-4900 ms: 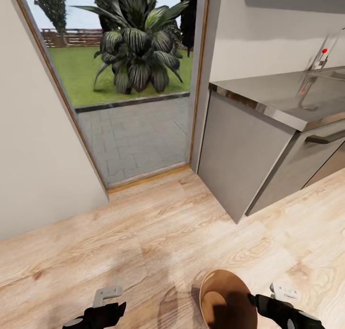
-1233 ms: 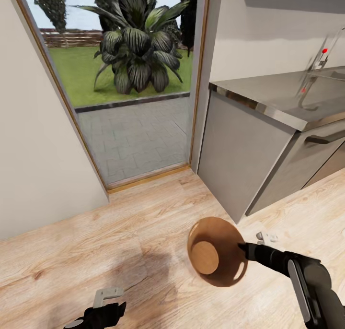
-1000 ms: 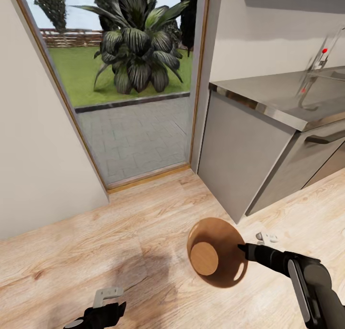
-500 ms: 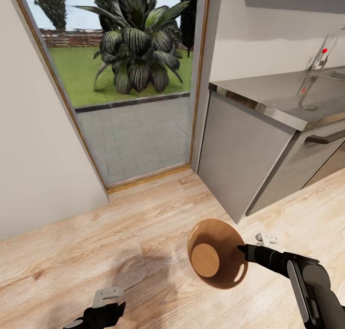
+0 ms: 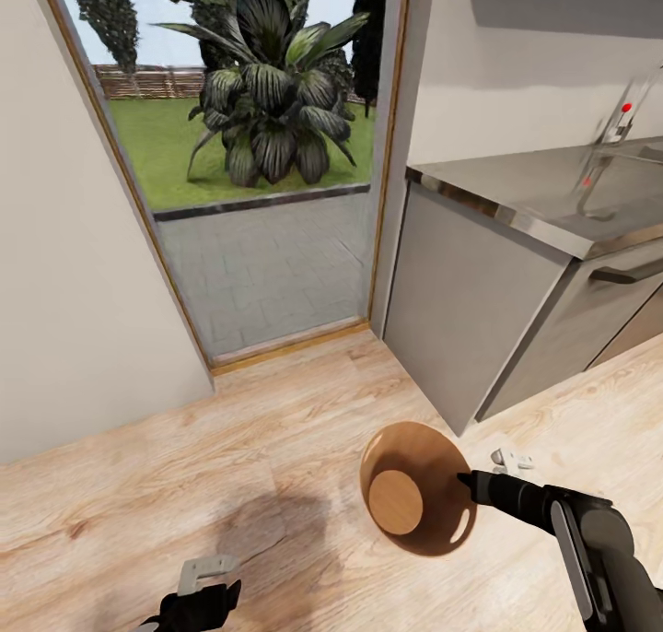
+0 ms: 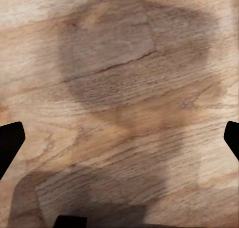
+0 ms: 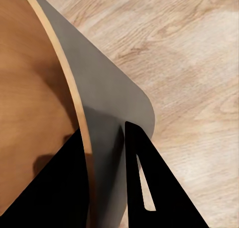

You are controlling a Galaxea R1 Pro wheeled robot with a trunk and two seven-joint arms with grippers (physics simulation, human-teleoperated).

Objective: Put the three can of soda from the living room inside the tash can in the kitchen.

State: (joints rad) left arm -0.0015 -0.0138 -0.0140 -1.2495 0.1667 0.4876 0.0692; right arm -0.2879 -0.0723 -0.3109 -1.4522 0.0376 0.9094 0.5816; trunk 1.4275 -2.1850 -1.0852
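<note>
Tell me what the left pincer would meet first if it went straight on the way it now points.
The left pincer points down at the bare wood floor; its wrist view shows planks and shadow between the open fingers. It would probably meet the floor first, though how far off is unclear.

So the pale wood plank floor is bare, with the coppery brown round bin held above it by the right pincer, near the grey cabinet corner.
</note>
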